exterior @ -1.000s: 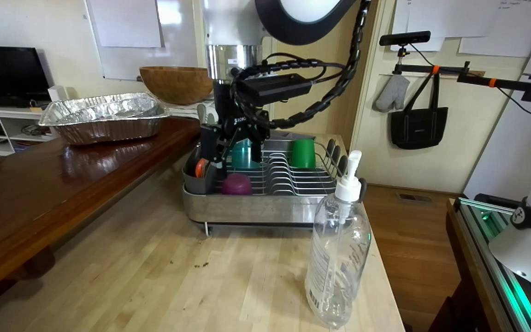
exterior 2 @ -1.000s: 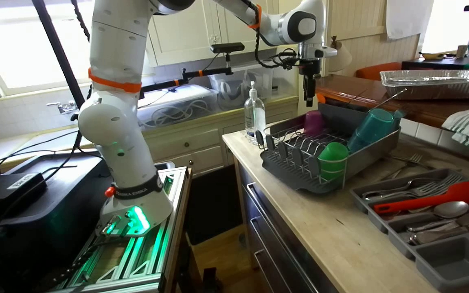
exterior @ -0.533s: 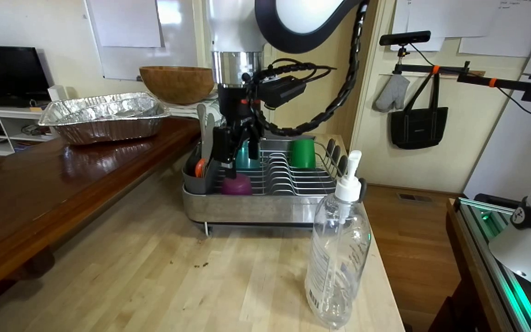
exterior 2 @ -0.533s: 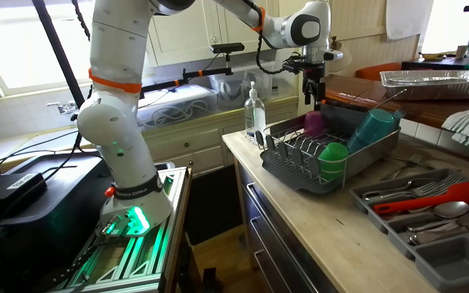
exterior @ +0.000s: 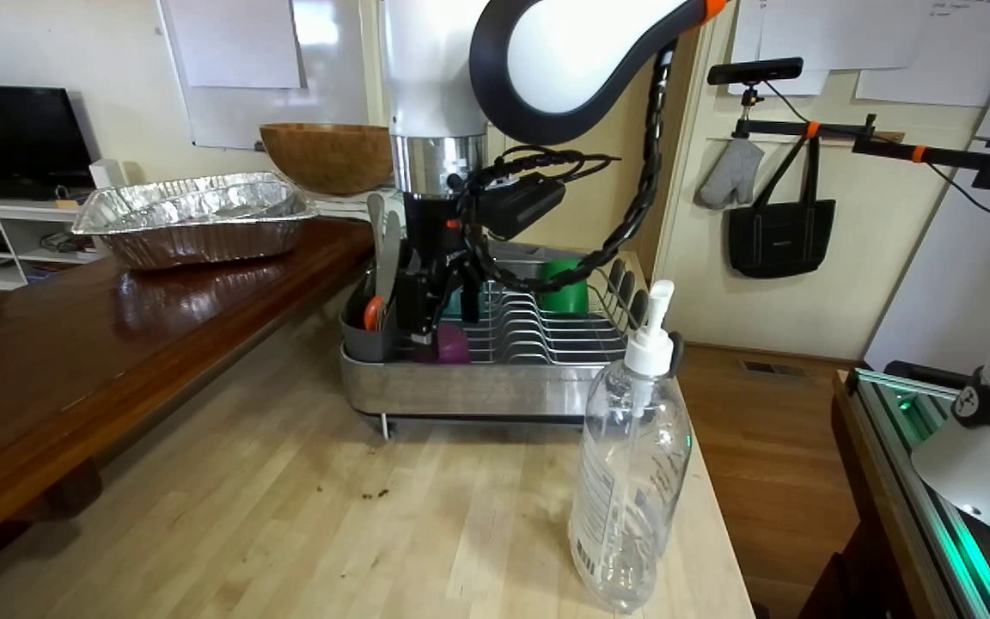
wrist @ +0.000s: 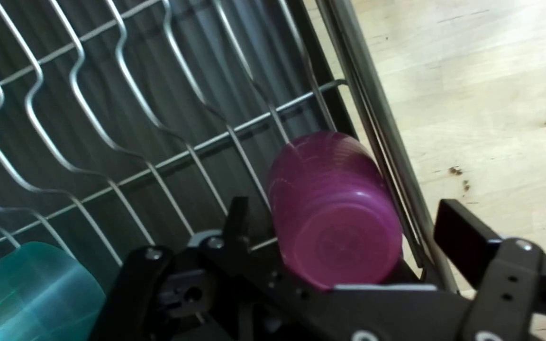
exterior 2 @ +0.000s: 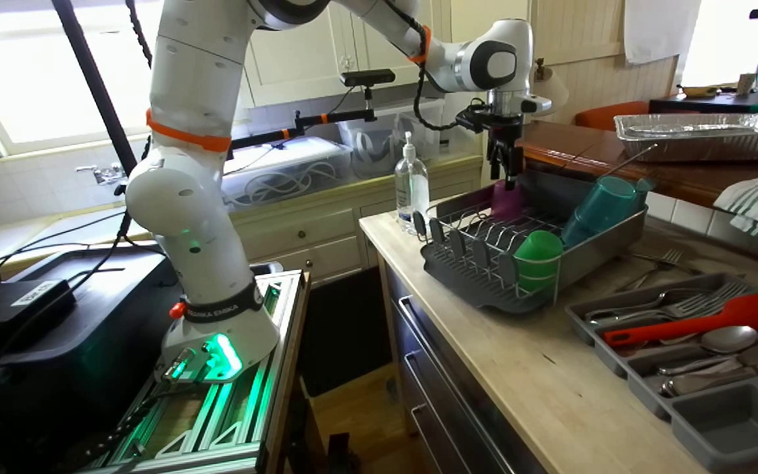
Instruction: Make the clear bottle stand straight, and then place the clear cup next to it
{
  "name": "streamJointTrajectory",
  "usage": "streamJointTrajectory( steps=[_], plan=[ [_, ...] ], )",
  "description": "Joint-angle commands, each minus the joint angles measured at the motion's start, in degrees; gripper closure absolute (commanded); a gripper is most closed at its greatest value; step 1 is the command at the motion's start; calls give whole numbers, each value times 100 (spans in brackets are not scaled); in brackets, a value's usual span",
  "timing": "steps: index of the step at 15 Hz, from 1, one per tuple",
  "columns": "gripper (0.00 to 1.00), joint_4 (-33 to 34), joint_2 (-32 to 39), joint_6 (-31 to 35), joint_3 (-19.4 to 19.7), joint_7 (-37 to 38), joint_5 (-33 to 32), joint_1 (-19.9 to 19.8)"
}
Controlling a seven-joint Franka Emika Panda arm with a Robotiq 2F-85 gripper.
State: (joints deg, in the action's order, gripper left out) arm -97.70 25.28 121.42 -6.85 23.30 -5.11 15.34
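The clear bottle stands upright on the wooden counter, in front of the dish rack; it also shows upright in an exterior view. The clear cup, a magenta tumbler, sits base up in the rack corner, against the metal rim. It shows in both exterior views, partly hidden by my fingers. My gripper is open above the cup, one finger on each side, with gaps between fingers and cup. The right finger in the wrist view lies beyond the rack rim. The gripper also shows in both exterior views.
The dish rack has a raised metal rim and wire tines. A teal cup and a green cup are in it. A utensil holder with upright knives stands beside the gripper. A cutlery tray lies behind the rack.
My gripper has turned at the wrist and come down to the magenta cup, its fingers now level with the cup's top. The bottle and cups have not moved.
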Motion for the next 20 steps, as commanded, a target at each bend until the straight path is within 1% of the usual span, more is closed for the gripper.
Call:
streamJointTrajectory(
  steps=[1,5,10,11,12,14,15,16,18,20],
  plan=[
    [0,2,86,335,109,269,133,36],
    [0,58,135,536,169,586,292,44],
    [0,78,192,504,264,861,201,109],
    [17,88,207,463,283,909,197,118],
    [28,92,221,440,301,948,180,128],
    [42,96,255,426,325,1022,171,141],
    [51,98,266,423,332,1055,170,144],
    [58,112,260,415,342,1113,154,154],
    [58,126,231,294,391,1302,104,194],
    [58,113,73,-32,440,1580,111,215]
  ],
)
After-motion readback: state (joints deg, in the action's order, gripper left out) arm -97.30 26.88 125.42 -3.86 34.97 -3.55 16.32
